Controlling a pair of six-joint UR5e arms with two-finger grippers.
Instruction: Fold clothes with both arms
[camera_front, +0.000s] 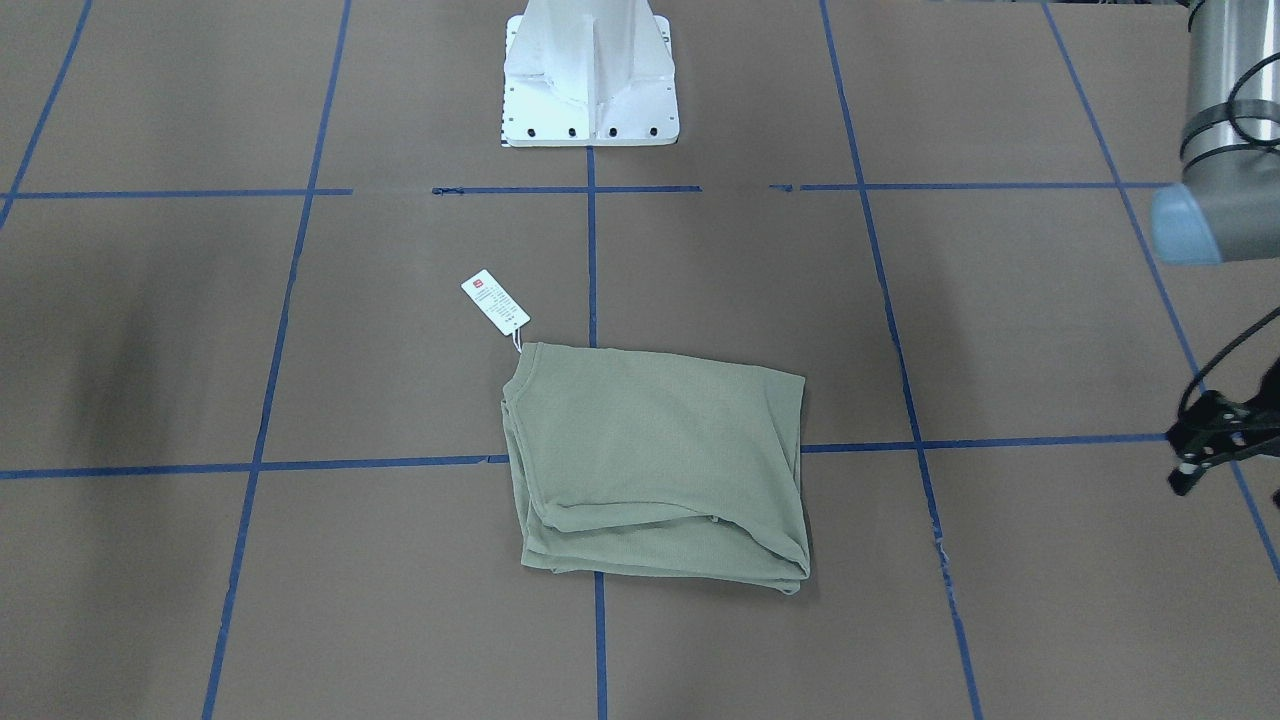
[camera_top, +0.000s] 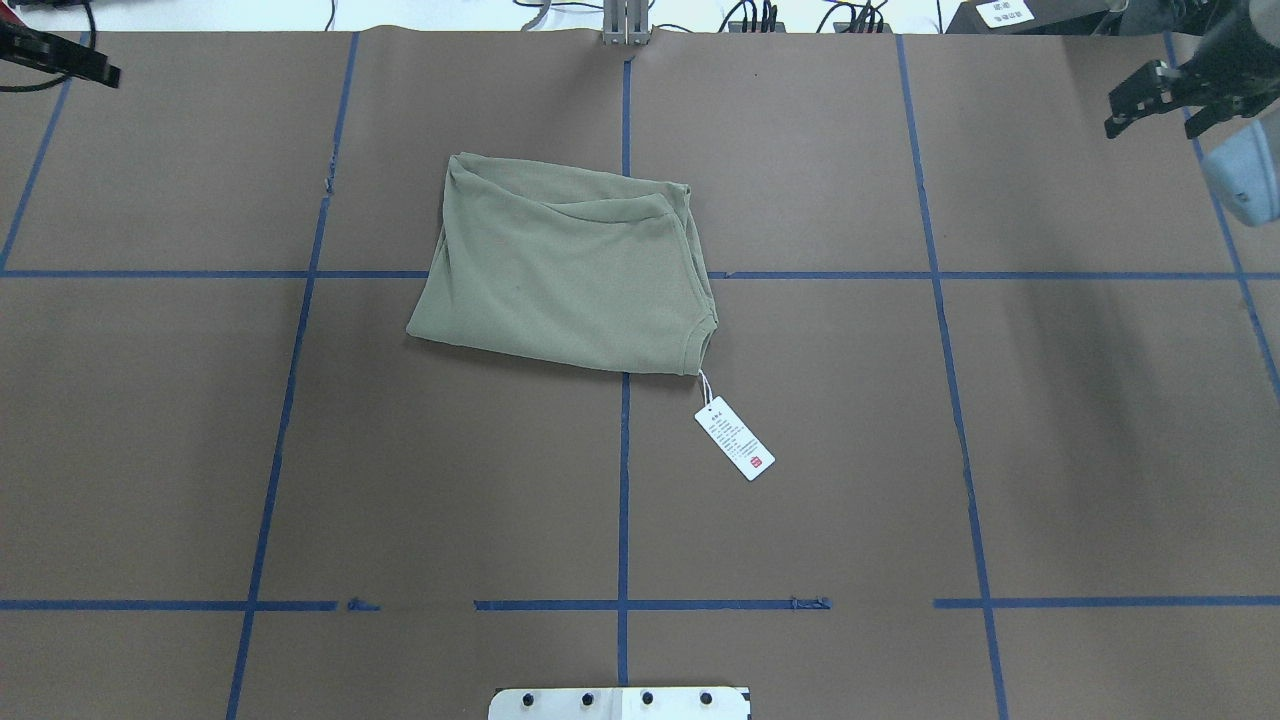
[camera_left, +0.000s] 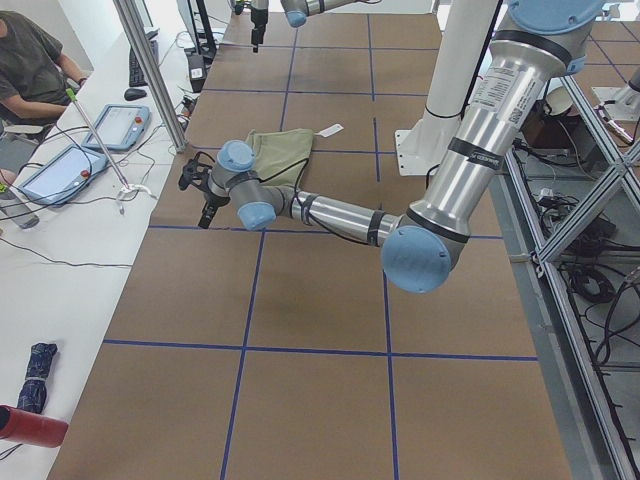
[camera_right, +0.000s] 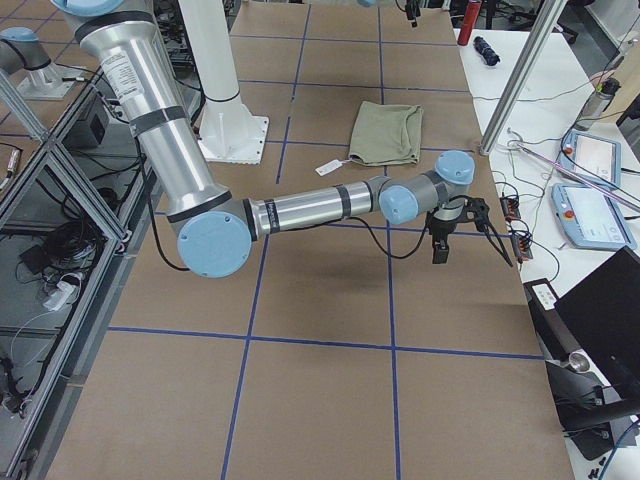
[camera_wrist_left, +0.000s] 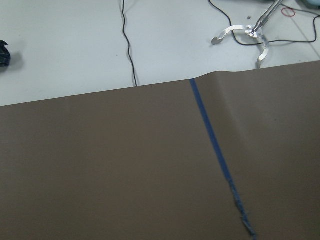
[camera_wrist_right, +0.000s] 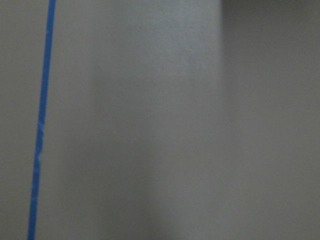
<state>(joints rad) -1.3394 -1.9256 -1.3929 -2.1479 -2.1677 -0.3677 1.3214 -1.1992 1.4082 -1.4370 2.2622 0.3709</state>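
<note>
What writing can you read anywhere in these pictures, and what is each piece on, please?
Hang tag strung to the shirt: rows of print and a red mark, too small to read.
Sticker on the right arm: too small to read.
No other text is legible.

- I see the brown surface (camera_top: 800, 450) marked into large squares by blue tape lines (camera_top: 623, 480).
- A white pedestal base (camera_front: 590, 75) is bolted at the surface's robot-side edge.
- In the exterior left view, a seated person (camera_left: 35, 65) is at a white bench (camera_left: 60, 290).
- Two teach pendants (camera_left: 62, 172) lie on that bench.
- A red cylinder (camera_left: 30, 428) and a dark bundle (camera_left: 36, 362) lie at its near end.
</note>
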